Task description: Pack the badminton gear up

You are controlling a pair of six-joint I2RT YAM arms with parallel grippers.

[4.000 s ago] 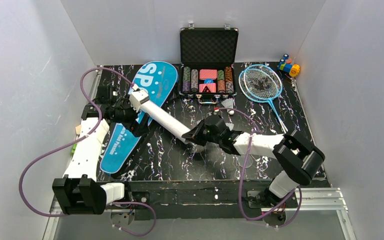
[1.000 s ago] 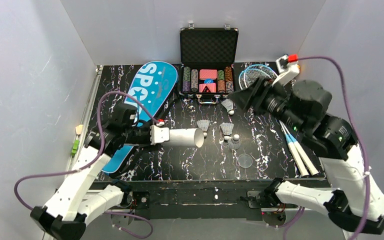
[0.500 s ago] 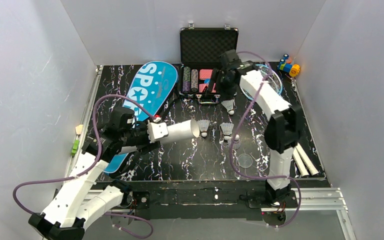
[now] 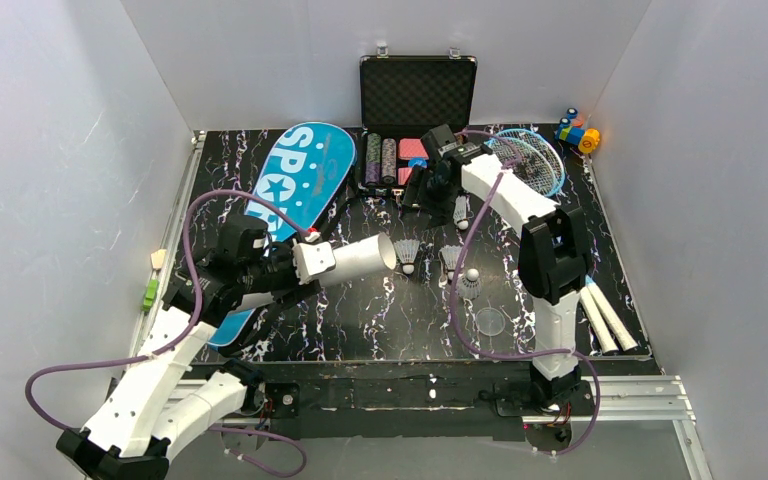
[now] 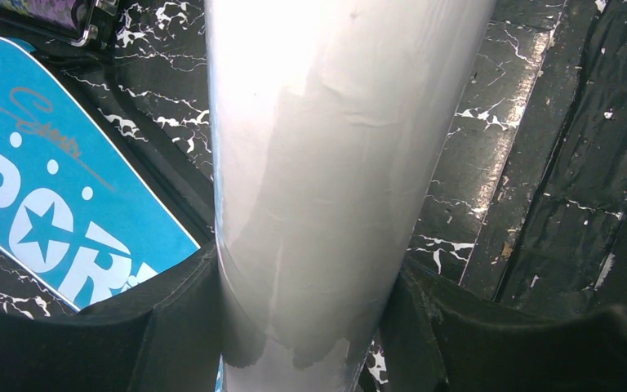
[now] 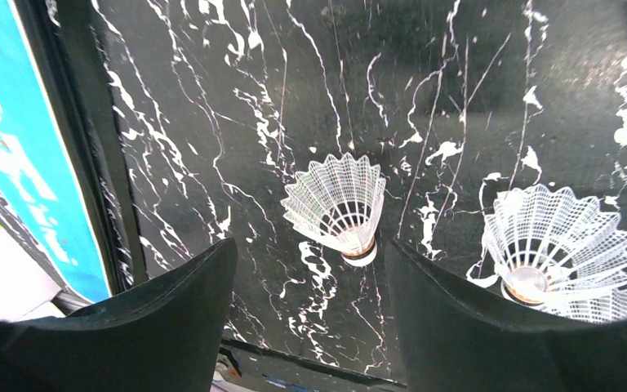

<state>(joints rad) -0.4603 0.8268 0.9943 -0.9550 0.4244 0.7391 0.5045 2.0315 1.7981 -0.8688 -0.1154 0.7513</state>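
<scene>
My left gripper (image 4: 310, 263) is shut around the middle of the white tube (image 4: 355, 262), which lies level with its open mouth facing right, close to a white shuttlecock (image 4: 407, 252). In the left wrist view the tube (image 5: 335, 147) fills the space between both fingers (image 5: 171, 327). Other shuttlecocks stand at the table's middle (image 4: 450, 258) and further back (image 4: 460, 210). My right gripper (image 4: 428, 192) hovers open before the poker case; in its wrist view the gripper (image 6: 310, 253) is empty above a shuttlecock (image 6: 339, 208). The blue bag (image 4: 295, 190) lies left, the rackets (image 4: 530, 160) back right.
The open black poker-chip case (image 4: 418, 110) stands at the back centre. Toy blocks (image 4: 577, 132) sit in the back right corner. A small clear disc (image 4: 490, 321) lies near the front. The white racket handles (image 4: 602, 320) reach the front right edge.
The right arm swung from high on the right over to the back centre, then shifted slightly left and lower. The left gripper kept the tube, bringing its mouth a little nearer the shuttlecock.
</scene>
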